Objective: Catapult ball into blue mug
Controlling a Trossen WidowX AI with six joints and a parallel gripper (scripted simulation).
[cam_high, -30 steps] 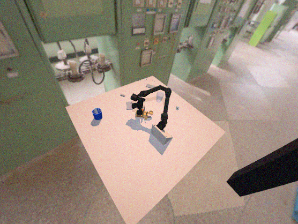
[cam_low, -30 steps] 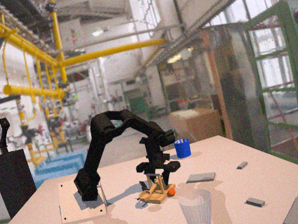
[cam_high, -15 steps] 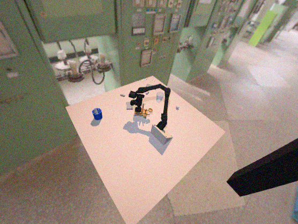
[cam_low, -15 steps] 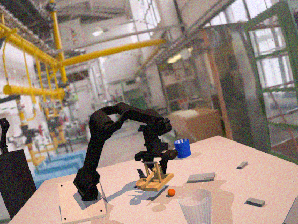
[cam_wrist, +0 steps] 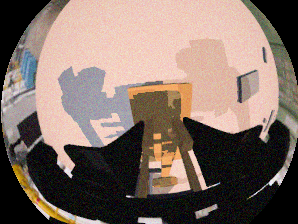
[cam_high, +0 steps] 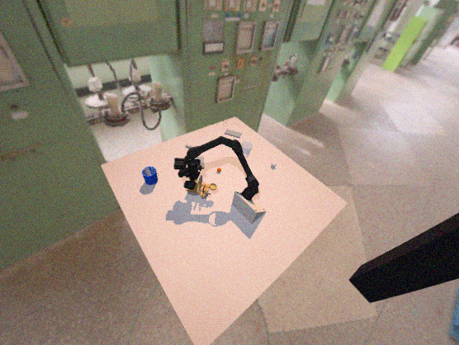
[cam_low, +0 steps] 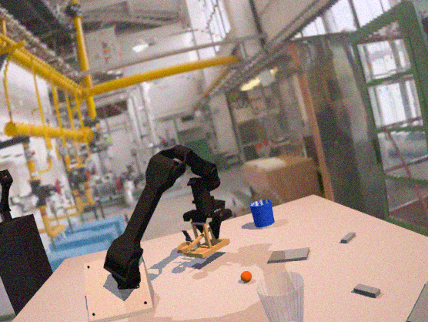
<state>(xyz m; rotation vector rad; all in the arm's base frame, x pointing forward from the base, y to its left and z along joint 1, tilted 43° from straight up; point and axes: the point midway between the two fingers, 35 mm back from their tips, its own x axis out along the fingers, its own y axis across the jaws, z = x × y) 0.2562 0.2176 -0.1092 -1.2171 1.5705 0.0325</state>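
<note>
The wooden catapult [cam_high: 205, 188] [cam_low: 202, 248] [cam_wrist: 161, 106] is near the middle of the table. Its base looks tilted and a little off the surface. My gripper [cam_high: 193, 181] [cam_low: 203, 228] [cam_wrist: 164, 121] comes down from above and is shut on the catapult's upright frame. The small orange ball [cam_high: 219, 169] [cam_low: 245, 276] lies on the table apart from the catapult, on the side away from the mug. It does not show in the wrist view. The blue mug [cam_high: 149, 175] [cam_low: 262, 212] stands upright further off, beyond the catapult.
A clear ribbed cup [cam_low: 280, 295] [cam_high: 247, 148] stands near the ball. Flat grey blocks [cam_low: 289, 254] [cam_low: 348, 237] [cam_low: 366, 290] lie scattered on that side of the table. The arm's base plate [cam_low: 115, 298] [cam_high: 248, 210] sits by the table edge. A black box [cam_low: 19, 254] stands beyond it.
</note>
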